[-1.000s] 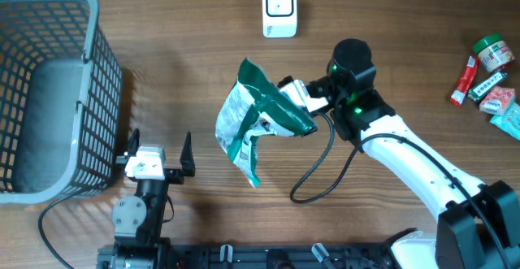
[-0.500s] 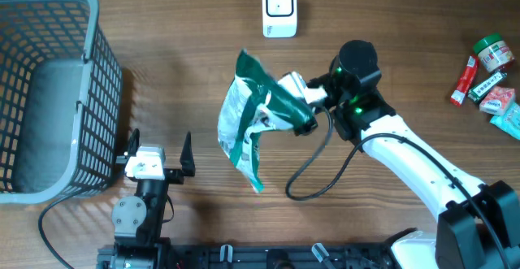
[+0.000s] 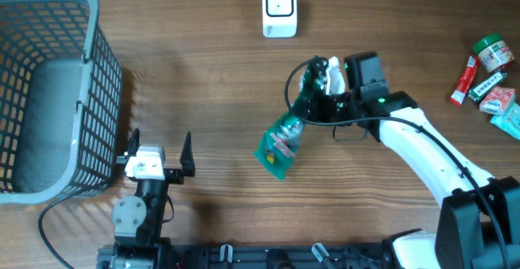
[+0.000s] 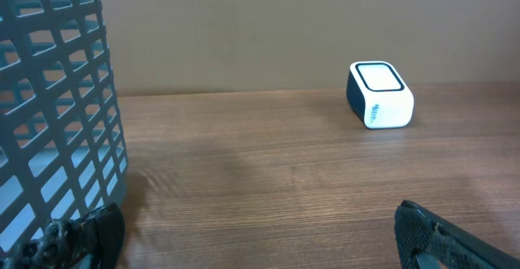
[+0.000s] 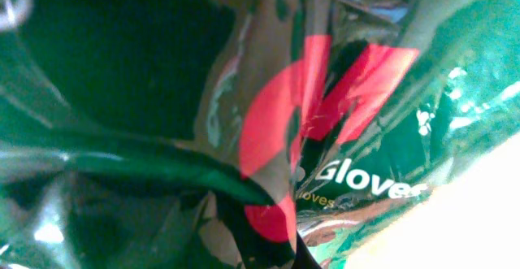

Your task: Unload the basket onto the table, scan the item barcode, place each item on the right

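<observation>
The item is a crinkled green foil packet (image 3: 280, 143) with red shapes and the word "Gloves"; it fills the right wrist view (image 5: 366, 180). My right gripper (image 3: 319, 80) is shut on its upper end, and the packet hangs down to the lower left, below and right of the white scanner (image 3: 279, 9). The fingers themselves are hidden behind the foil in the right wrist view, and no barcode shows. My left gripper (image 3: 158, 151) rests open near the front edge, holding nothing. In the left wrist view the scanner (image 4: 379, 96) stands far ahead of the left gripper (image 4: 260, 245).
A grey mesh basket (image 3: 49, 90) stands at the left, close beside the left gripper (image 4: 49, 98). Several small packets and a tube (image 3: 487, 78) lie at the right edge. The right arm's black cable (image 3: 291, 90) loops by the wrist.
The right wrist has turned and shifted right. The packet, earlier spread broad and pale-faced left of the gripper, now hangs narrow and lower. The left arm has not moved.
</observation>
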Action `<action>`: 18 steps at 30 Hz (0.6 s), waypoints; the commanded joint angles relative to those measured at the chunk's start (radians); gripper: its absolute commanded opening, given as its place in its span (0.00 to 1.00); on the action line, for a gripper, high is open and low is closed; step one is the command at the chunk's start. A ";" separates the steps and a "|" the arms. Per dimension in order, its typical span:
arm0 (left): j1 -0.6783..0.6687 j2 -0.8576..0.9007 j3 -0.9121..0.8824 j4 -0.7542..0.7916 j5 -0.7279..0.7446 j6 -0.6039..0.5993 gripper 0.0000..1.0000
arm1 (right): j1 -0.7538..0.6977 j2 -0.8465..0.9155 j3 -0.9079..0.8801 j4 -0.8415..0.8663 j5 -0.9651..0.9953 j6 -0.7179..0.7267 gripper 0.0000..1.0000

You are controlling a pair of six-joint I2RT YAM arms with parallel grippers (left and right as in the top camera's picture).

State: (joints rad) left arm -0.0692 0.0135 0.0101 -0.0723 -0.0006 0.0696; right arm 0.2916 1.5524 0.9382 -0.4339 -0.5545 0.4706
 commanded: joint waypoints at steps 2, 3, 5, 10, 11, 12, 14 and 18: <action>0.004 -0.009 -0.005 -0.002 0.015 -0.006 1.00 | 0.011 -0.002 0.070 -0.112 0.316 0.029 0.05; 0.004 -0.009 -0.005 -0.003 0.015 -0.006 1.00 | 0.011 -0.002 0.090 -0.146 0.336 0.029 0.05; 0.004 -0.009 -0.005 -0.003 0.015 -0.006 1.00 | 0.011 -0.002 0.137 -0.225 0.388 0.028 0.05; 0.004 -0.009 -0.005 -0.003 0.015 -0.006 1.00 | 0.011 -0.002 0.251 -0.389 0.457 0.018 0.70; 0.004 -0.009 -0.005 -0.003 0.015 -0.006 1.00 | 0.012 -0.002 0.267 -0.409 0.451 0.018 0.99; 0.004 -0.009 -0.005 -0.003 0.015 -0.006 1.00 | 0.012 -0.002 0.272 -0.421 0.443 0.019 1.00; 0.004 -0.009 -0.005 -0.003 0.015 -0.006 1.00 | 0.014 -0.002 0.273 -0.433 0.418 0.018 1.00; 0.004 -0.009 -0.005 -0.003 0.015 -0.006 1.00 | 0.015 0.002 0.264 -0.438 0.289 0.018 1.00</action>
State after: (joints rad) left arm -0.0689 0.0135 0.0101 -0.0723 -0.0006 0.0696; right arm 0.2996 1.5524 1.1923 -0.8612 -0.1574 0.4931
